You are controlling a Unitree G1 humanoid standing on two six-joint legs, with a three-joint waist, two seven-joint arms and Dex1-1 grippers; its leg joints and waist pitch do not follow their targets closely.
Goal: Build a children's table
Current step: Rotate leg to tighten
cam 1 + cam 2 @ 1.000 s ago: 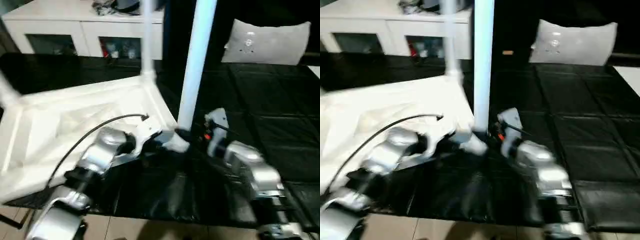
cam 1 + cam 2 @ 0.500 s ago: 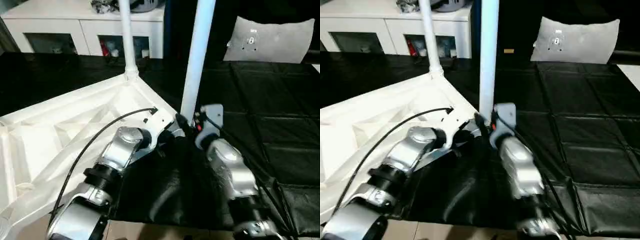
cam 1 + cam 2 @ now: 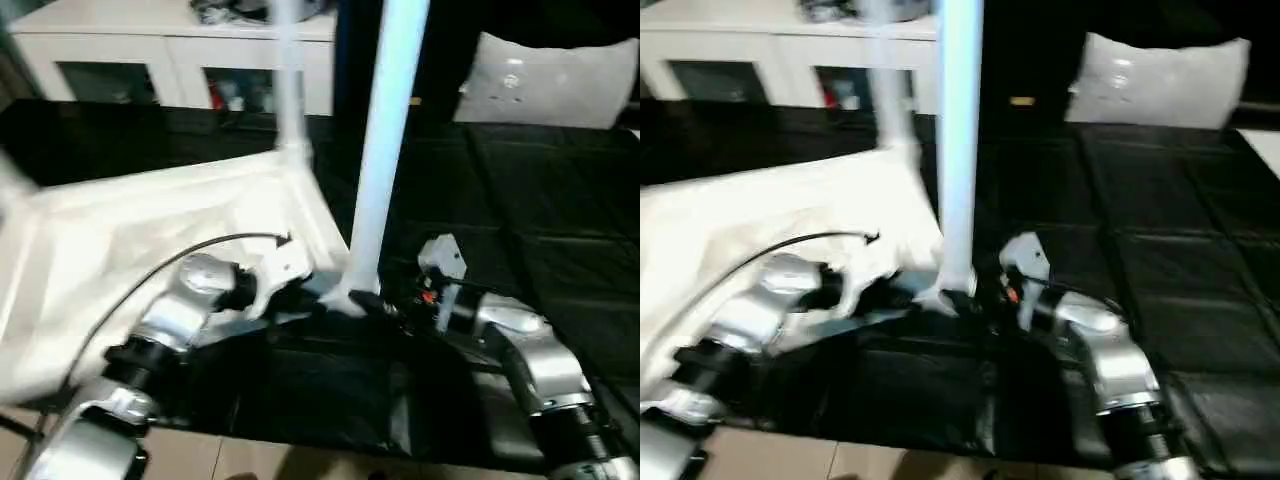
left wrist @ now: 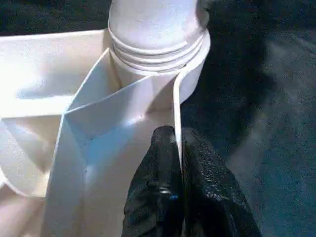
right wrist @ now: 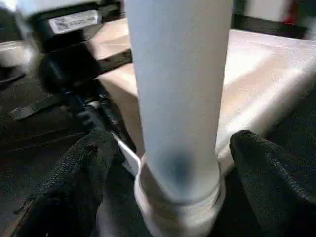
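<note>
The children's table's white top [image 3: 150, 230] lies upside down on the black mat, ribs facing up. A long white leg [image 3: 385, 140] stands upright in the near corner socket [image 4: 158, 44]. Behind it a second leg [image 3: 290, 90] rises from the far corner. My left gripper [image 4: 178, 148] is shut on the thin rim wall of the top, right beside that near socket. My right gripper [image 5: 177, 163] is open around the foot of the near leg. Its fingers [image 5: 74, 182] stand off the tube, one on each side.
A white cabinet [image 3: 170, 60] with shelves runs along the back left. A pale cushion [image 3: 545, 85] leans at the back right. The black quilted mat [image 3: 520, 230] stretches to the right, and tiled floor [image 3: 250, 465] shows at the near edge.
My right gripper's jaws have spread away from the near leg, and that forearm has swung out to the right. The left gripper keeps its hold on the rim. The head view has hardly shifted.
</note>
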